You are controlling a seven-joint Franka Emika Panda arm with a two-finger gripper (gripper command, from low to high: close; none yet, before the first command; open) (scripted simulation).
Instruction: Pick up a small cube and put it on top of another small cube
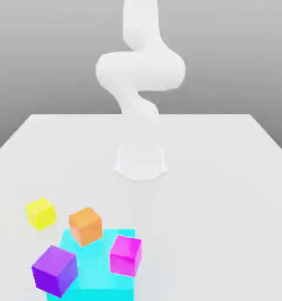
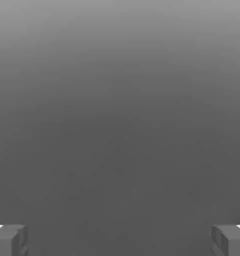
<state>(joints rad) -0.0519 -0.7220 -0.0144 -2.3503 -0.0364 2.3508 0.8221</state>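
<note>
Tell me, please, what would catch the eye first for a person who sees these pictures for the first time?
The bright cubes stand out on the white table: a yellow cube at the exterior view's left, then an orange cube, a purple cube and a magenta cube, all near or over a flat cyan square. Behind them rises the white arm. In the hand view the claw is open, with its fingertips wide apart against plain grey.

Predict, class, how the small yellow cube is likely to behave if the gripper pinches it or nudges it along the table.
The yellow cube probably slides rather than rolls: it has flat faces. Its squat shape suggests it won't tip easily. Its parallel sides should suit the open gripper.
</note>
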